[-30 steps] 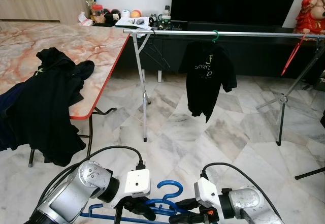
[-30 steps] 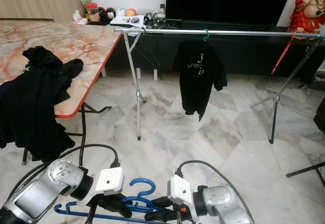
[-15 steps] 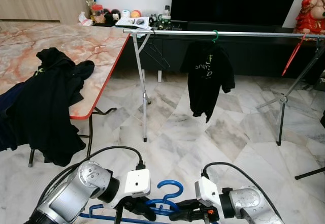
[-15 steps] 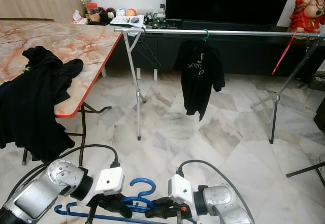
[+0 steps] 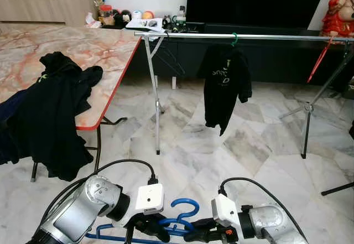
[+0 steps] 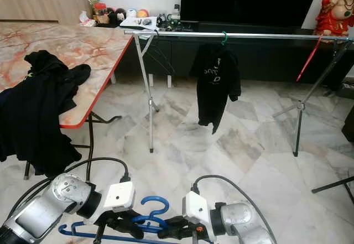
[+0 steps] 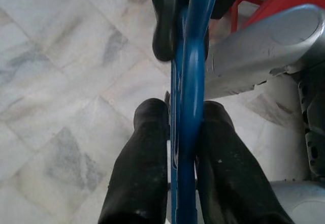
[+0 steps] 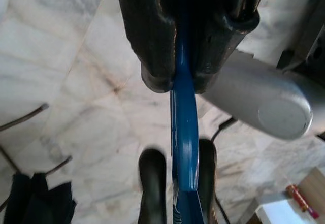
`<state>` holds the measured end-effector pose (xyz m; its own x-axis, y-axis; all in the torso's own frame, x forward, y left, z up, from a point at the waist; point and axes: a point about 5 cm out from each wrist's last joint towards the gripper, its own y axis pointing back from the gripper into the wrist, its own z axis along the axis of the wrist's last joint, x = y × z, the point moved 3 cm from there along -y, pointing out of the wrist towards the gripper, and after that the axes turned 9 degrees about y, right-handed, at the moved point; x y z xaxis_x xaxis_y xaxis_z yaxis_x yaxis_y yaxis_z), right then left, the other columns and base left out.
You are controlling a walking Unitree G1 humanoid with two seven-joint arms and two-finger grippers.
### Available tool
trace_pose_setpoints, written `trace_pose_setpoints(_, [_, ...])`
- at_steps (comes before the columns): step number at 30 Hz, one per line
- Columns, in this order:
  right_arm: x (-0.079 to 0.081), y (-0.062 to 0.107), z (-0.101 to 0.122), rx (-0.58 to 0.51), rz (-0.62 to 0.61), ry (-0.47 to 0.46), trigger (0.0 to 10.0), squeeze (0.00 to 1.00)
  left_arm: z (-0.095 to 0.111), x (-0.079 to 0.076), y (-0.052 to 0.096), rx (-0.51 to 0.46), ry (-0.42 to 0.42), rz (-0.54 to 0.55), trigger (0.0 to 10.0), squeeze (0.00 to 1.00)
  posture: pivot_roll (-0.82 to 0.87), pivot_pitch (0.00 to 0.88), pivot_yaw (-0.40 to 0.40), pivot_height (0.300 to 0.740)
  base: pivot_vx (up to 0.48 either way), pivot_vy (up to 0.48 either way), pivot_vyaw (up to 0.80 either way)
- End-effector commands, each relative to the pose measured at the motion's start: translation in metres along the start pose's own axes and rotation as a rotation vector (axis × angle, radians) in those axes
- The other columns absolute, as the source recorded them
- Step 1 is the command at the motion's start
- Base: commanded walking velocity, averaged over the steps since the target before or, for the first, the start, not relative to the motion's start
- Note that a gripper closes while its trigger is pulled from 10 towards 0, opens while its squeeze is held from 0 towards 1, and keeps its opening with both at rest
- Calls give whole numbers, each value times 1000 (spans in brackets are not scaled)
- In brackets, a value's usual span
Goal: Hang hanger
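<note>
Left gripper (image 5: 148,228) clamping blue hanger (image 5: 180,216) | right gripper (image 5: 200,234) clamping it too | black shirt (image 5: 224,86) hanging on rail (image 5: 265,36)

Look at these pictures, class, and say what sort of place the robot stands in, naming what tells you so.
Most likely a home living room. A large dark television stands against the wall, a marble-topped table carries black clothes, and a clothes rail with a hung black shirt stands on the marble floor.

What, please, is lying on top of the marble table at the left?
Black clothes lie heaped on the marble table, draping over its red edge. Whatever is under them is covered. Small items crowd the low cabinet behind the table, too small to tell.
</note>
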<state>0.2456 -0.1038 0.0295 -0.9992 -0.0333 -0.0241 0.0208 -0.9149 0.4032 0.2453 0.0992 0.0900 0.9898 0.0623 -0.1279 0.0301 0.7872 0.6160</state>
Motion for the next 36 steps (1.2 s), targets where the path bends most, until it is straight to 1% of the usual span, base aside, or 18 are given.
trace_pose_setpoints(1, [7, -3, -6, 28, 32, 3, 0, 0, 7, 2, 6, -27, -17, 13, 10000, 1000, 130, 55, -41, 740, 0, 0, 0])
trace_pose_setpoints(7, [12, -3, -21, 100, 35, -5, 0, 0, 6, 0, 10, -24, -10, 4, 10000, 1000, 131, 55, -42, 740, 0, 0, 0])
trace_pose_setpoints(12, [13, -1, -31, 130, -11, -29, 0, 0, 0, 1, 15, -6, 9, 14, 10000, 1000, 133, 56, -43, 740, 0, 0, 0])
trace_pose_setpoints(14, [11, 2, -39, 164, -72, -46, 0, 0, -6, 1, 20, 3, 30, 32, 10000, 1000, 132, 60, -42, 740, 0, 0, 0])
trace_pose_setpoints(15, [5, 8, -50, 207, -176, -74, 0, 0, -17, 3, 26, 20, 66, 69, 10000, 1000, 132, 62, -41, 740, 0, 0, 0])
trace_pose_setpoints(17, [5, 10, -54, 221, -209, -89, 0, 0, -22, 5, 28, 23, 88, 90, 10000, 1000, 132, 62, -41, 740, 0, 0, 0])
trace_pose_setpoints(24, [-2, 30, -84, 336, -491, -224, 0, 0, -64, 15, 35, 8, 280, 295, 10000, 1000, 130, 63, -35, 740, 0, 0, 0])
trace_pose_setpoints(25, [-4, 34, -89, 356, -553, -245, 0, 0, -73, 17, 34, 7, 320, 340, 10000, 0, 129, 64, -30, 740, 0, 0, 0])
trace_pose_setpoints(27, [-8, 40, -96, 375, -666, -295, 0, 0, -89, 17, 29, -7, 384, 403, 10000, 0, 129, 65, -27, 740, 0, 0, 0])
trace_pose_setpoints(28, [-11, 45, -100, 380, -759, -341, 0, 0, -103, 17, 25, -15, 448, 459, 10000, 0, 126, 62, -24, 740, 0, 0, 0])
trace_pose_setpoints(29, [-17, 57, -107, 378, -954, -453, 0, 0, -128, 18, 18, -10, 549, 573, 10000, 0, 125, 61, -22, 740, 0, 0, 0])
trace_pose_setpoints(30, [-20, 64, -110, 362, -1057, -517, 0, 0, -140, 18, 15, -4, 593, 628, 10000, 0, 124, 61, -21, 740, 0, 0, 0])
trace_pose_setpoints(31, [-23, 72, -111, 326, -1176, -589, 0, 0, -154, 17, 13, 1, 672, 693, 10000, 0, 123, 58, -20, 740, 0, 0, 0])
trace_pose_setpoints(32, [-24, 77, -113, 302, -1251, -636, 0, 0, -164, 15, 11, 7, 727, 733, 10000, 0, 120, 56, -18, 740, 0, 0, 0])
trace_pose_setpoints(33, [-27, 83, -111, 231, -1379, -689, 0, 0, -188, 9, 9, 42, 826, 837, 10000, 0, 115, 53, -15, 740, 0, 0, 0])
trace_pose_setpoints(34, [-27, 83, -111, 231, -1379, -689, 0, 0, -188, 9, 9, 42, 826, 837, 10000, 0, 115, 53, -15, 740, 0, 0, 0])
trace_pose_setpoints(35, [-28, 87, -107, 147, -1491, -719, 0, 0, -213, -5, 5, 86, 944, 920, 10000, 0, 103, 47, -10, 740, 0, 0, 0])
trace_pose_setpoints(36, [-28, 87, -107, 147, -1491, -719, 0, 0, -213, -5, 5, 86, 944, 920, 10000, 0, 103, 47, -10, 740, 0, 0, 0])
